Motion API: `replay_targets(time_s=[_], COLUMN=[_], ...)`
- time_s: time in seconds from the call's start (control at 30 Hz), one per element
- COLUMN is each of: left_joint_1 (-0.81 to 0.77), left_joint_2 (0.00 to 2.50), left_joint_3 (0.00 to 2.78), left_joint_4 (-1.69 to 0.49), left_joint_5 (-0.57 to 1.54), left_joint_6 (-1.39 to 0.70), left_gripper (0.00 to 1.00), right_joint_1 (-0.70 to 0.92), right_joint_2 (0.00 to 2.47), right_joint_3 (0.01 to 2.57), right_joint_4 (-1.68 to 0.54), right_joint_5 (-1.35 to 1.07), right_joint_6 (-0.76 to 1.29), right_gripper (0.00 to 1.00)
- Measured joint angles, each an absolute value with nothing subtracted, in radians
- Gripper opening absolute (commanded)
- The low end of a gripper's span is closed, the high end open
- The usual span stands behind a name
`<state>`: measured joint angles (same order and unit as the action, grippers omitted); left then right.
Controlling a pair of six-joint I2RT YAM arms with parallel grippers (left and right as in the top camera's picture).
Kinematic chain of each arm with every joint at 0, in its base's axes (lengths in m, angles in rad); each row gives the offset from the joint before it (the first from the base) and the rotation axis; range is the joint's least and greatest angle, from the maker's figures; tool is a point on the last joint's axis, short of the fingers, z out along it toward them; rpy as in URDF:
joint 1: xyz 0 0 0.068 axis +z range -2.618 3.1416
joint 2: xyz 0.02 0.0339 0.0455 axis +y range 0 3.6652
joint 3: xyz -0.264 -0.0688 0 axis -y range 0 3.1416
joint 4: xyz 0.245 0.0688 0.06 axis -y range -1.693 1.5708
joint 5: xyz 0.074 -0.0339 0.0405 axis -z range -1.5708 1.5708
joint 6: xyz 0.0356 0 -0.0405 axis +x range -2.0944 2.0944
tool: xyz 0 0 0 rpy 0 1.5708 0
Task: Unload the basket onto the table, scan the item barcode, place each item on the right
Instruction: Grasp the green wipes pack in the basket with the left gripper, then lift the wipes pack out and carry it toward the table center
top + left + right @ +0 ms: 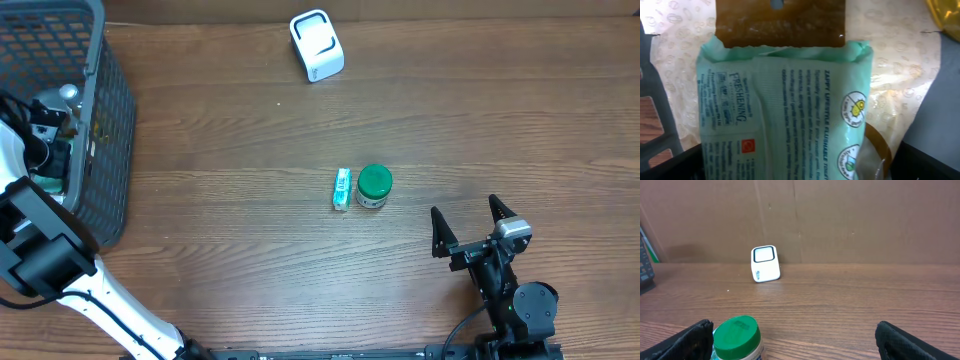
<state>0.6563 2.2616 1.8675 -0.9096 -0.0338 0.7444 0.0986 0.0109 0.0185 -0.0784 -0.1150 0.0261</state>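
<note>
right gripper [464,207]: hanging at 4 o'clock over the brown wooden table [220,230], jaws standing wide apart, nothing between them
round jar with a green lid [374,186]: sitting upright near the middle, at that gripper's 9 to 10 o'clock
small teal and white tube [342,189]: lying just beside the jar, at its 9 o'clock
grey mesh basket [112,120]: sitting out at 9 to 10 o'clock
left gripper [805,162]: reaching down into the basket, jaws spread wide either side of the pack, not squeezing it
mint green plastic wipes pack [790,115]: lying in the basket, print facing up, right under the left gripper
white boxy scanner [317,45]: standing far off at 12 o'clock, well apart from everything
</note>
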Motion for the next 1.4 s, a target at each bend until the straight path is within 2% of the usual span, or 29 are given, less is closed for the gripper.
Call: replay_targets(time_s=[0.07, 0.17, 0.27, 0.43, 0.67, 0.83, 1.4], left_joint_1=[0.656, 0.656, 0.656, 0.656, 0.639, 0.618, 0.610], left_joint_2=[2.265, 2.271, 2.275, 2.275, 2.271, 2.244, 1.752], left_joint_3=[1.872, 1.875, 1.879, 1.882, 1.905, 1.966, 2.038], left_joint_4=[-0.909, -0.902, -0.900, -0.890, -0.887, -0.897, -0.895], left_joint_5=[-0.042, -0.059, -0.072, -0.078, -0.078, -0.069, -0.044], left_joint_6=[0.747, 0.751, 0.748, 0.721, 0.614, 0.484, 0.147], left_gripper=[0.70, 0.49, 0.41, 0.17, 0.12, 0.13, 0.16], right_joint_1=[0.099, 0.099, 0.099, 0.099, 0.099, 0.099, 0.099], right_joint_2=[0.011, 0.011, 0.011, 0.011, 0.011, 0.011, 0.011], right_joint_3=[0.019, 0.019, 0.019, 0.019, 0.019, 0.019, 0.019], right_joint_4=[-0.079, -0.078, -0.078, -0.078, -0.079, -0.078, -0.078], right_joint_5=[-0.115, -0.115, -0.115, -0.115, -0.115, -0.115, -0.115], right_joint_6=[0.027, 0.026, 0.026, 0.026, 0.027, 0.027, 0.026], right_gripper=[1.00, 1.00, 1.00, 1.00, 1.00, 1.00, 1.00])
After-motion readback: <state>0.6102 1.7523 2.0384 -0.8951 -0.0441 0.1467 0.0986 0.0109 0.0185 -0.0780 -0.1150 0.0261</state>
